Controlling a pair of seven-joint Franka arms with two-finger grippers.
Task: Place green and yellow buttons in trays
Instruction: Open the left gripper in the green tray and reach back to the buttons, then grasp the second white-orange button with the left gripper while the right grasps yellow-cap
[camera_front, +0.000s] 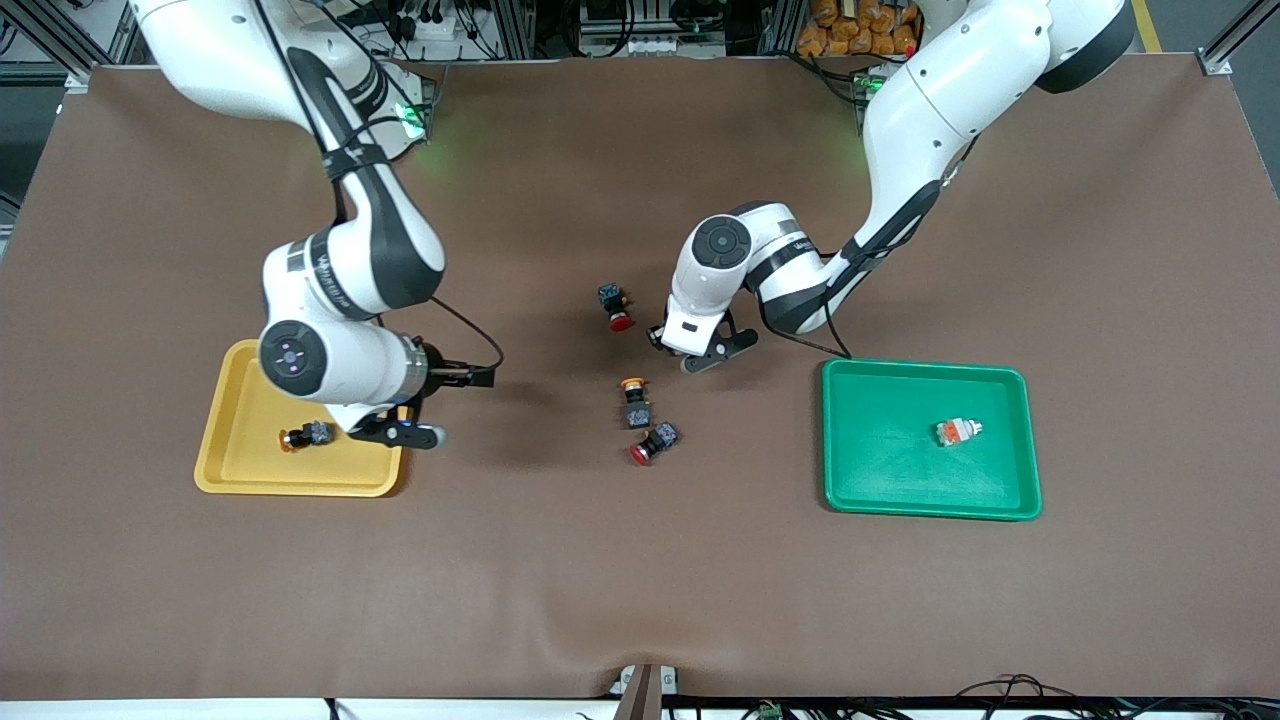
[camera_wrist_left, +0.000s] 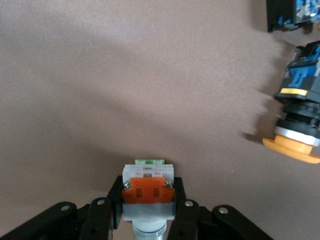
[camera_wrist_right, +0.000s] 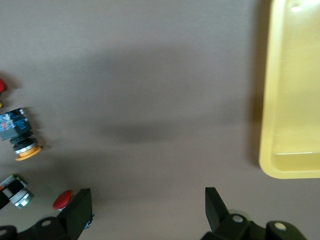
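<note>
Beside red-capped switches (camera_front: 620, 307), left tool (camera_wrist_left: 148, 210) grips grey button (camera_wrist_left: 148, 192); right tool (camera_wrist_right: 145, 212) gapes.

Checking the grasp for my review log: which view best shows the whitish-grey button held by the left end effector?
The left wrist view: the whitish-grey button sits clamped in the left end effector, orange section facing the camera. In the front view the arm hides it. The right wrist view doesn't clearly show it.

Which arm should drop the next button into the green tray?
Left. The left gripper grips a whitish-grey button, close to the green tray. The right gripper is open, empty, by the yellow tray.
</note>
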